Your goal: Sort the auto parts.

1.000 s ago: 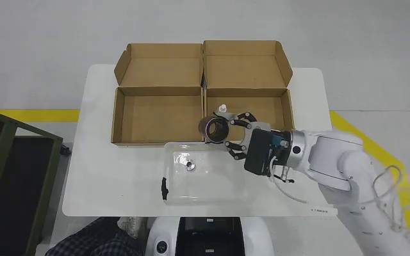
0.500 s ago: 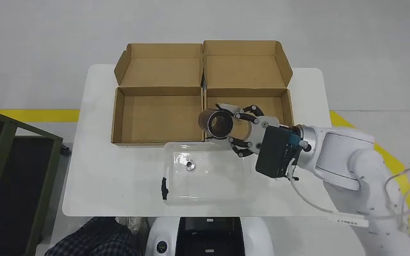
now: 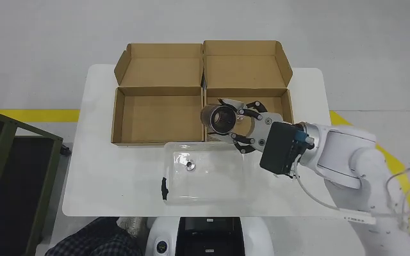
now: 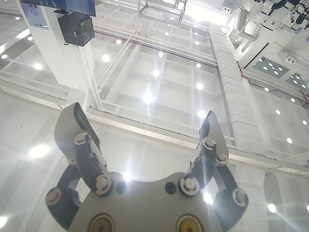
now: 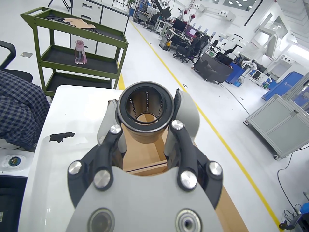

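R claw (image 5: pixel 146 112) is closed tight on a short metal tube w/ black ring ends (image 3: pixel 220 120), one finger on each side. You can look right thru the tube, and tiny balls sit in rows inside. The tube is held tilted, open end showing from above. It is over the near left corner of the right brown cardboard box (image 3: pixel 274 105), just beside the wall next to the left brown cardboard box (image 3: pixel 154 118). Both boxes are open, lids back, on the white table (image 3: pixel 96 166). Nearer the robot sits a clear plastic tray (image 3: pixel 218 185) w/ a small silver round part (image 3: pixel 190 165) in it, apart from the tube. L claw (image 4: pixel 142 112) is spread wide, nothing in it, pointing up at the ceiling.
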`<action>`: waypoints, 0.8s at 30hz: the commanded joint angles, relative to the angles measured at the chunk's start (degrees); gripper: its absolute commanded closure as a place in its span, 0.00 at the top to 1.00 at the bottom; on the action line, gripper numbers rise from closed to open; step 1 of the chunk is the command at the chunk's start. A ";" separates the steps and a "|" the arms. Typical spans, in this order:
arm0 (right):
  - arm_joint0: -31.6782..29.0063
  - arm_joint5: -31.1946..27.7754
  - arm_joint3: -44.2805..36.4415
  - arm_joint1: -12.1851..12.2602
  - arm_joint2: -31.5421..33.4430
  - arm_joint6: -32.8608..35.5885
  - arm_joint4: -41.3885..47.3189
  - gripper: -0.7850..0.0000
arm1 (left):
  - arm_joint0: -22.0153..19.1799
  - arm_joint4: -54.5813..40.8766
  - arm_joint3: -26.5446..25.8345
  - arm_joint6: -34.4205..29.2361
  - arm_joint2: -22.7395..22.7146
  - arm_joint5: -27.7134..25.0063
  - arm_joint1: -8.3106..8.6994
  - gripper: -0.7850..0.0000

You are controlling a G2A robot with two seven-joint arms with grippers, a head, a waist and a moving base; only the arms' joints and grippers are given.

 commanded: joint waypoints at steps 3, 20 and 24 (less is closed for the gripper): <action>0.13 -0.18 0.55 -0.12 -0.97 0.03 -0.27 0.00 | 0.00 0.00 0.00 0.00 0.00 0.00 0.00 1.00; 4.36 0.82 9.12 -1.93 -11.72 3.03 -2.34 0.00 | 0.00 0.00 0.00 0.00 0.00 0.00 0.00 1.00; 6.78 1.59 13.12 -2.88 -15.07 3.26 -1.72 0.00 | 0.00 0.00 0.00 0.00 0.00 0.00 0.00 1.00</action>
